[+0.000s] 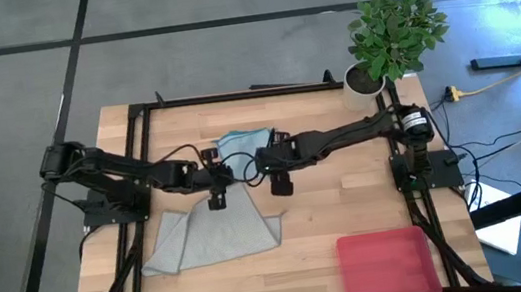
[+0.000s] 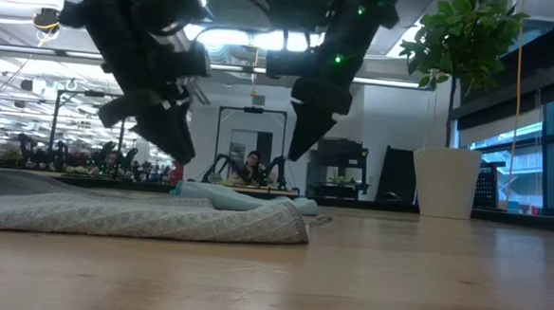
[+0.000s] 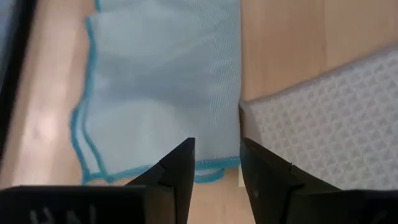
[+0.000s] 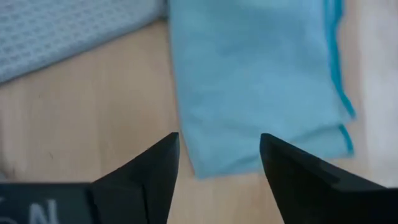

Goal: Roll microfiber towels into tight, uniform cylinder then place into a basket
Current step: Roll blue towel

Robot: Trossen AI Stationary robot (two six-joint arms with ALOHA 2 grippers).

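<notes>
Left gripper [image 3: 216, 163] parted, empty, above teal towel [image 1: 243, 144] edge. Right gripper [image 4: 219, 155] wider, empty, over same towel. Grey towel [image 1: 214, 235] just beside, nearer front. Basket [image 1: 388, 263] front right, apart. Plant [image 1: 392, 36] back right.

Small towel [image 3: 161, 81]: light blue, darker teal hem; large towel [image 1: 214, 238] beside it: pale grey, woven triangle pattern; tray [image 1: 387, 264]: bright pink.

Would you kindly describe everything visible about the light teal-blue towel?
The teal-blue towel is a thin, soft, finely ribbed cloth with a darker blue stitched hem. It lies loosely folded and unrolled on the wooden table, its edge meeting the grey-green towel. Both grippers hang just above it, neither holding it.
</notes>
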